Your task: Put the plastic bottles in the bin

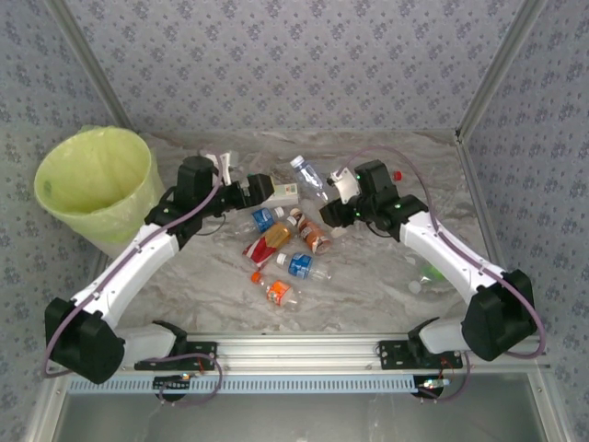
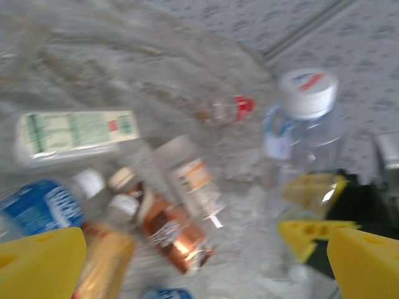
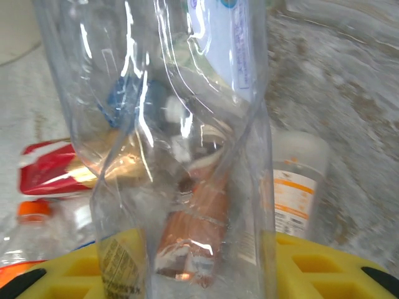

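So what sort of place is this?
Probably a robot test booth, not a home: two arms bolted to a metal rail, patterned screen walls, bottles strewn near a bin.

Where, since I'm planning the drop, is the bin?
Top view: the bin stands at the far left, just left of the left arm and well left of the bottles.

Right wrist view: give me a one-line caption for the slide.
Right gripper half open around a crumpled clear plastic bottle, with other bottles lying on the marbled table behind it.
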You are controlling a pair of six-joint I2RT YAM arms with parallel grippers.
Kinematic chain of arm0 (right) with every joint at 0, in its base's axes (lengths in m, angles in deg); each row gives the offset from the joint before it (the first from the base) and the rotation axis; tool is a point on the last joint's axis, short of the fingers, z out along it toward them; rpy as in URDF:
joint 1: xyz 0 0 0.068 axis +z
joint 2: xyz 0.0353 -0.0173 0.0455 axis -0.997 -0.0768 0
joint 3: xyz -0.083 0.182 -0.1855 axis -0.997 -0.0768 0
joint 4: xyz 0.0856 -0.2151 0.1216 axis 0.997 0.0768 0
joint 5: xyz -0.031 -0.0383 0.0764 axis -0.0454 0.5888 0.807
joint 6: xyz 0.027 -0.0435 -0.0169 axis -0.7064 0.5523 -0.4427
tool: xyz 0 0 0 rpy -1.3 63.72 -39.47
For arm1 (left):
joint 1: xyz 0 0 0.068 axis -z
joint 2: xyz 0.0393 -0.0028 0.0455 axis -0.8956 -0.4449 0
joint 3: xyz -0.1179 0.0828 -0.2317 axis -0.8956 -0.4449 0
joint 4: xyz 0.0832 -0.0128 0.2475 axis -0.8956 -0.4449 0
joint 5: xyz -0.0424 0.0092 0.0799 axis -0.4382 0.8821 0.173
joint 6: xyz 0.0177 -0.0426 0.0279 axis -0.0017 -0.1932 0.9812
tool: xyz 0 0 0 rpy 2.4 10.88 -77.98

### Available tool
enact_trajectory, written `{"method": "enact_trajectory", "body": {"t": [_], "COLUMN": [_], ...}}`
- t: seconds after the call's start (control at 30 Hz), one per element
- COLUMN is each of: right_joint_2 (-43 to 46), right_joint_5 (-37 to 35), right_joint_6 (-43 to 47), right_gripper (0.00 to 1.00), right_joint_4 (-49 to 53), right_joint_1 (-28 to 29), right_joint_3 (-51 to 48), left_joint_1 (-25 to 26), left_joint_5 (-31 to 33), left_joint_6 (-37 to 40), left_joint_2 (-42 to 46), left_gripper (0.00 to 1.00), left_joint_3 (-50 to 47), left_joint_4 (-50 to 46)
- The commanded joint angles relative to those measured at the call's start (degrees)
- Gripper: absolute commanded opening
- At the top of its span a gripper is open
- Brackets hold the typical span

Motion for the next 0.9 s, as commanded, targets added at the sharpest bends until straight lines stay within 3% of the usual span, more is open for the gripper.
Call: {"method": "enact_trajectory", "body": {"t": [0.0,0.4,0.47,0.57,0.63,0.73,0.87], "right_joint_2": [0.92,-0.27,-0.31,-0.31,-0.29,0.12,2.21], "right_joint_5": [3.53,5.38,5.5,5.45,5.73,5.86,4.31], "right_joint_6": [-2.74,-4.67,-4.6,-4.65,-4.47,-4.7,-5.17], "right_gripper": [0.47,0.5,0.5,0.5,0.5,0.55,0.73], "right_joint_4": [-2.65,-7.76,-8.46,-8.63,-8.35,-8.2,-9.85], "right_joint_1": [1.57,8.25,8.88,9.46,9.84,10.09,10.05], "right_joint_3": [1.66,3.66,3.8,4.16,4.24,4.16,2.78], "left_joint_1": [1.64,6.15,6.47,6.48,6.48,6.52,6.48], "left_joint_5": [-4.64,-1.81,0.45,4.19,4.87,4.18,5.24], "left_joint_6": [-2.76,-4.75,-5.31,-7.28,-8.14,-7.6,-5.06], "left_joint_2": [-0.8,-6.24,-6.53,-6.35,-5.92,-5.5,-4.52], "left_gripper": [1.0,0.99,0.93,0.72,0.64,0.58,0.55], "left_joint_3": [2.8,5.53,5.74,5.04,4.28,4.32,5.34], "left_joint_4": [7.56,11.17,10.71,10.5,11.44,11.61,8.94]}}
